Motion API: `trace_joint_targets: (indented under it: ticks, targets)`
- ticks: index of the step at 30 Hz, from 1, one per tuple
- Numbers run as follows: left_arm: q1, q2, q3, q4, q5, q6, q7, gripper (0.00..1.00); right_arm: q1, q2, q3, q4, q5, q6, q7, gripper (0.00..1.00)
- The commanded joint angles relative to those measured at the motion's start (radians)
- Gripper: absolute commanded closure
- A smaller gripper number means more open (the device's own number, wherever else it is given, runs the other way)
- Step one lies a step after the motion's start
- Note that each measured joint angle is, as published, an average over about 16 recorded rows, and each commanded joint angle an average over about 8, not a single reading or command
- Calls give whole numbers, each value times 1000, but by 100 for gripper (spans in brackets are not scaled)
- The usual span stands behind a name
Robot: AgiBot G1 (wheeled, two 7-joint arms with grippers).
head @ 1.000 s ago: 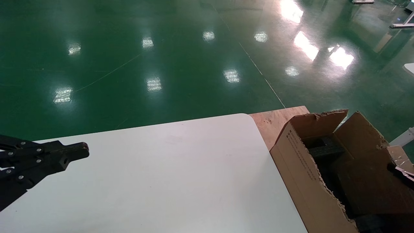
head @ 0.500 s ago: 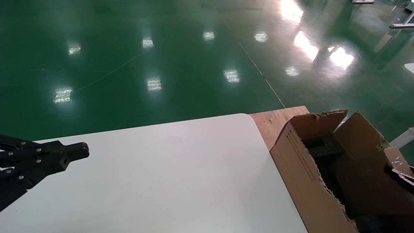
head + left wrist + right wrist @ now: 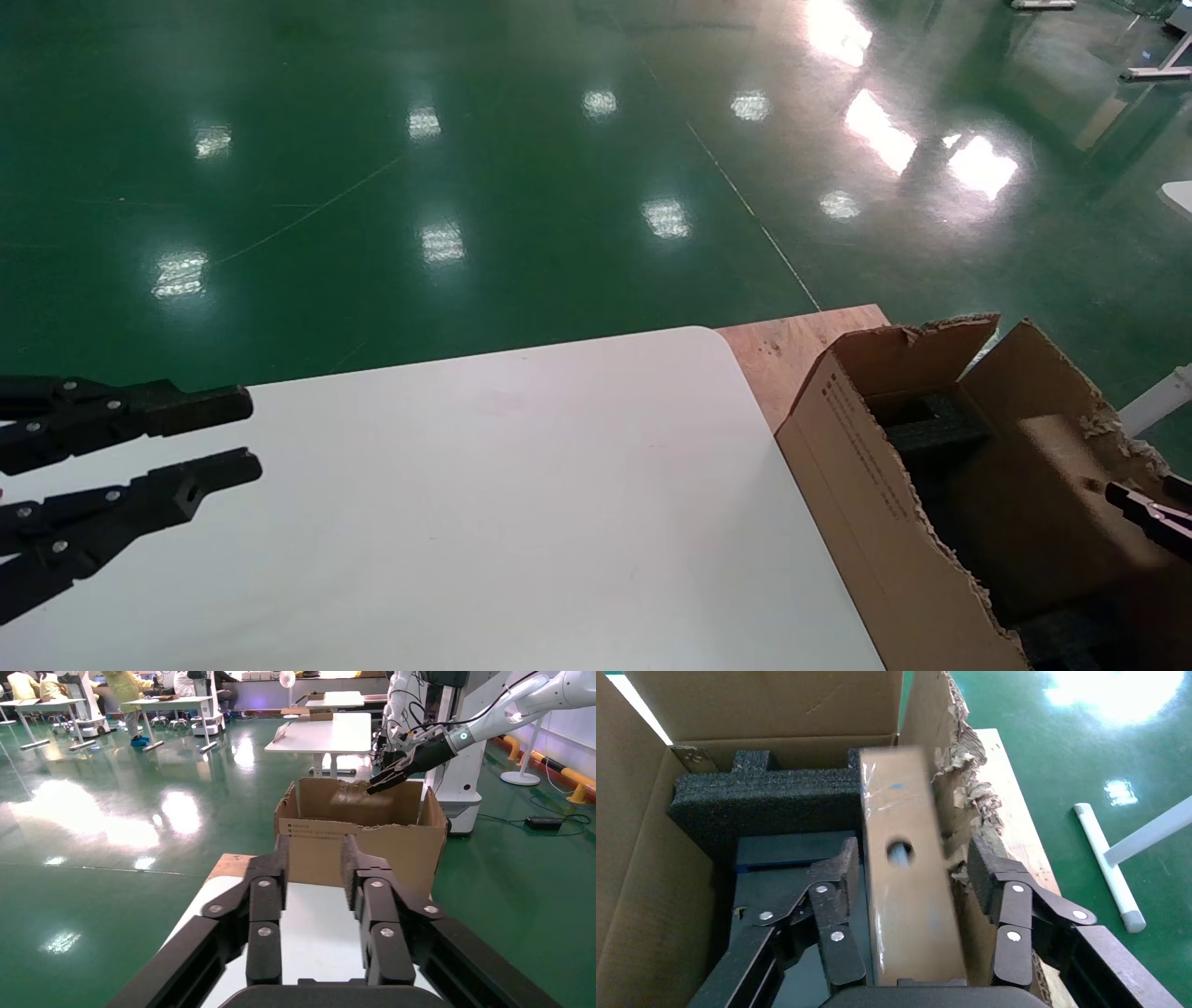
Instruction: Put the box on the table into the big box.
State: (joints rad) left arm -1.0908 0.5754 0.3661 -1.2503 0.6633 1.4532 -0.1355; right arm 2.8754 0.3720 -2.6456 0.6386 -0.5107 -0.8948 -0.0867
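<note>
The small brown box (image 3: 909,881) with one round hole drops into the big box (image 3: 638,881), blurred, between the spread fingers of my right gripper (image 3: 914,860). There are gaps on both sides and neither pad touches it. From the head view the box (image 3: 1043,503) drops inside the big box (image 3: 857,466) with the right gripper (image 3: 1150,517) over it. My left gripper (image 3: 250,436) hovers open and empty over the white table (image 3: 512,485) at the far left.
A bare plywood board (image 3: 792,349) lies under the carton, beside the table's rounded corner. Black foam (image 3: 765,797) sits at the carton's ends. The carton's ragged torn flap (image 3: 961,776) is close to one right finger. Green floor surrounds everything.
My left gripper has gone from shut to open. The small box has shifted lower inside the carton, and the right gripper's tip has dropped slightly.
</note>
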Motion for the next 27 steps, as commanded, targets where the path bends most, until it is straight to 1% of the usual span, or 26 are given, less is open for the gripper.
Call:
trace_joint_targets:
  ticks: [1, 9, 14, 21, 27]
  targets:
    - [0, 0, 0, 0, 0, 0, 0, 0, 0, 1, 2, 0, -1, 0, 0, 0]
    - [0, 0, 0, 0, 0, 0, 0, 0, -4, 0, 8, 4, -1, -2, 1, 0]
    - [0, 0, 0, 0, 0, 0, 0, 0, -22, -18, 38, 37, 18, -3, -22, 0]
    - [0, 0, 0, 0, 0, 0, 0, 0, -51, -62, 117, 136, 46, 2, -89, 0]
    - [0, 0, 0, 0, 0, 0, 0, 0, -73, -104, 183, 266, 38, 26, -127, 0]
